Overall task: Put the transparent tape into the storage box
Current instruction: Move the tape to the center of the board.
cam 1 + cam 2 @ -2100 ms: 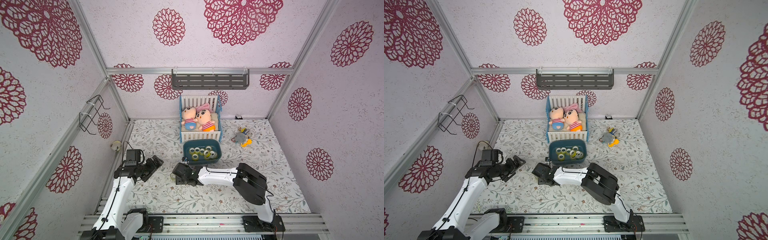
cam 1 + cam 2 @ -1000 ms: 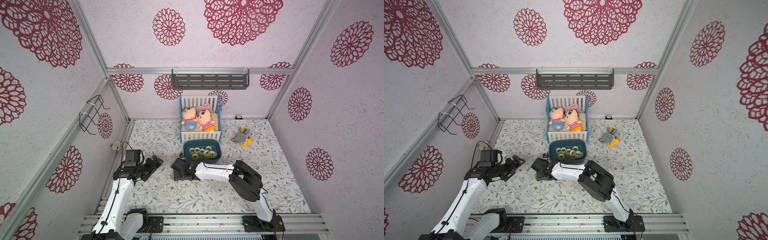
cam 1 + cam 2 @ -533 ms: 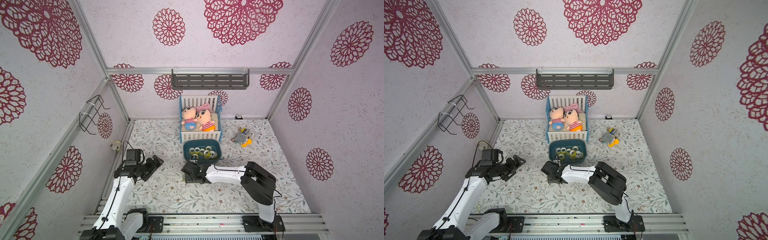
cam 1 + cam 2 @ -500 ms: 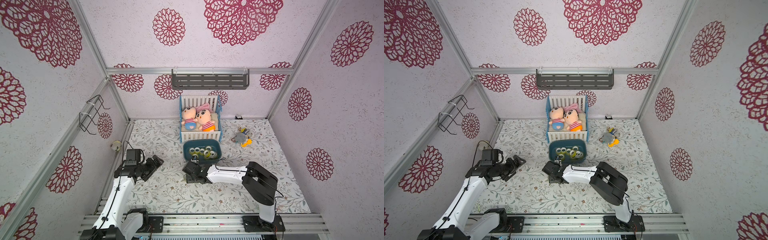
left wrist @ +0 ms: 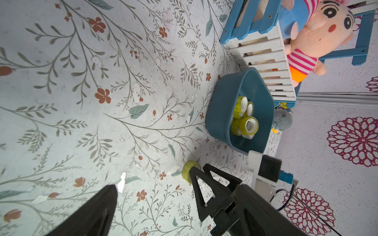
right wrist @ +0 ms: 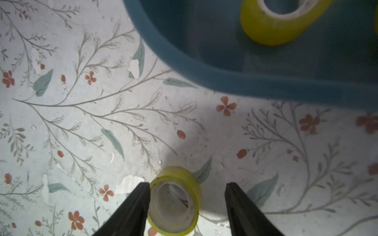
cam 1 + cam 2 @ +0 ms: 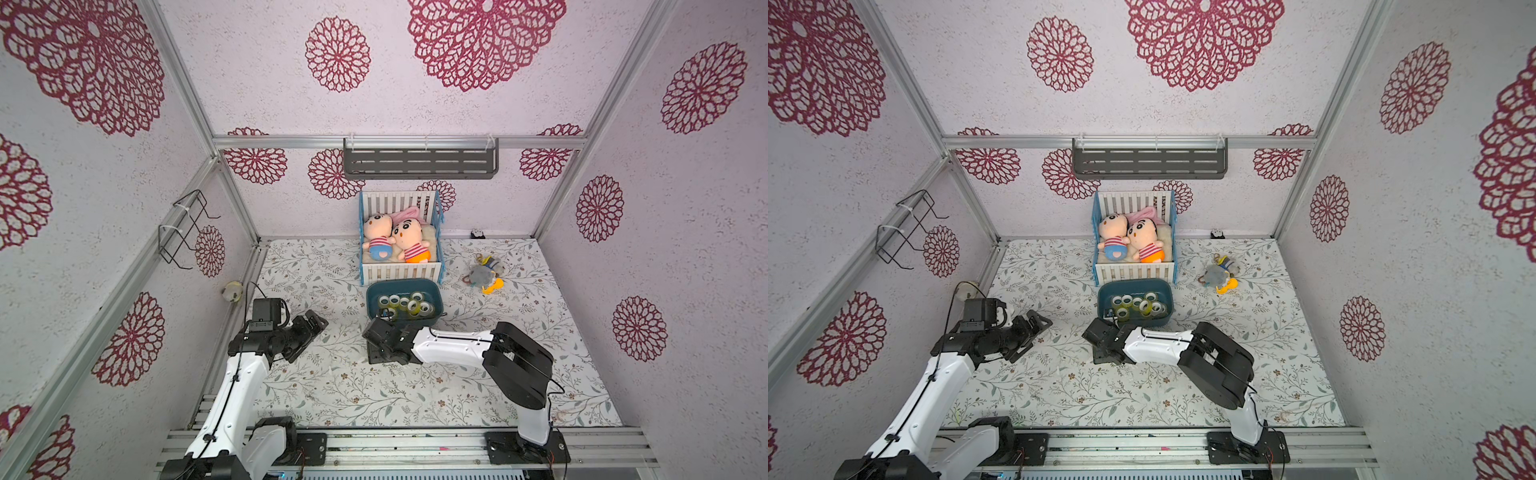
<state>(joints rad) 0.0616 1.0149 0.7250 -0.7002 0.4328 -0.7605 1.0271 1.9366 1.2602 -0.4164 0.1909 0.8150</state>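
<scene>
The tape (image 6: 173,201) is lying on the bench (image 7: 332,386) near its middle, just outside the box's (image 6: 225,81) near left corner. The right gripper (image 6: 188,183) is straddling it with jaws standing apart: one finger (image 6: 133,206) is right beside the roll, the other is standing clear. More rolls (image 7: 405,306) are lying in the box, just before the crib (image 7: 401,272). The left gripper (image 7: 311,325) is hovering wide open near the bench's left edge.

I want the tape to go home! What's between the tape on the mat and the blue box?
Just bare flowery mat lies between the tape and the box. The right wrist view shows it.
</scene>
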